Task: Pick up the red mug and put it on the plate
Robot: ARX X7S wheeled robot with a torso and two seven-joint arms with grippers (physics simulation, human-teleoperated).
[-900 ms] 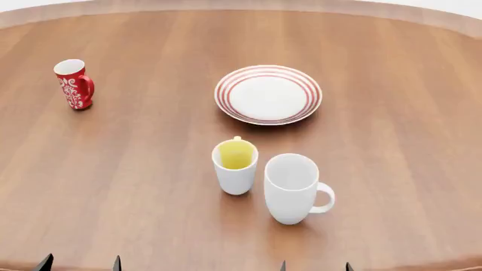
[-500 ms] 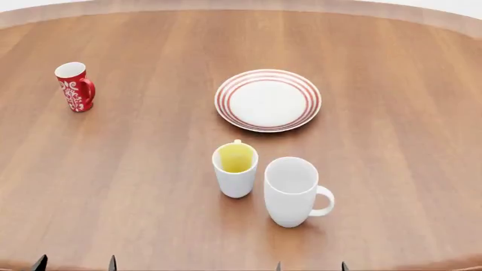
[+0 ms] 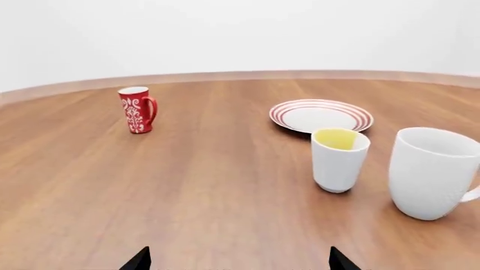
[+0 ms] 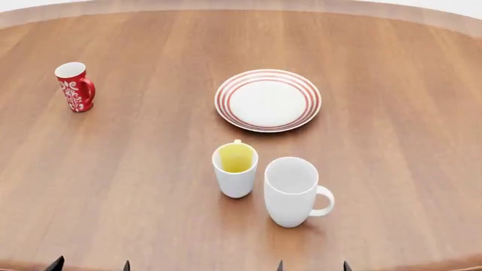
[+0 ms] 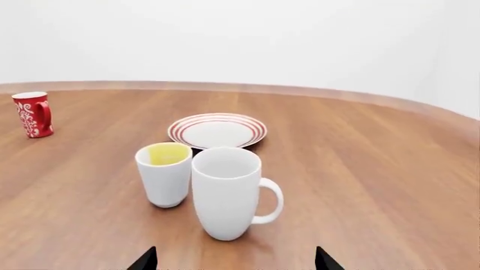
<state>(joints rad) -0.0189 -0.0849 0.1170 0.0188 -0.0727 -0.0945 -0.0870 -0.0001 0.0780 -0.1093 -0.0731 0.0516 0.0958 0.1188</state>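
Both grippers spread wide and empty at the near table edge; red mug upright, far from the plate.

Only the dark fingertips of the left gripper (image 4: 90,265) and right gripper (image 4: 312,265) show, each pair set well apart, gripping and touching nothing. The red mug (image 4: 75,86) stands upright at the far left of the round wooden table (image 4: 391,68), well apart from everything: tall, narrow, glossy red with a white floral pattern, white inside, its handle turned toward the plate (image 4: 268,100). That plate is round, shallow and white with concentric red rings. Nearer the robot, a white mug with yellow inside (image 4: 235,168) stands just beside a larger plain white mug (image 4: 292,191), not touching.
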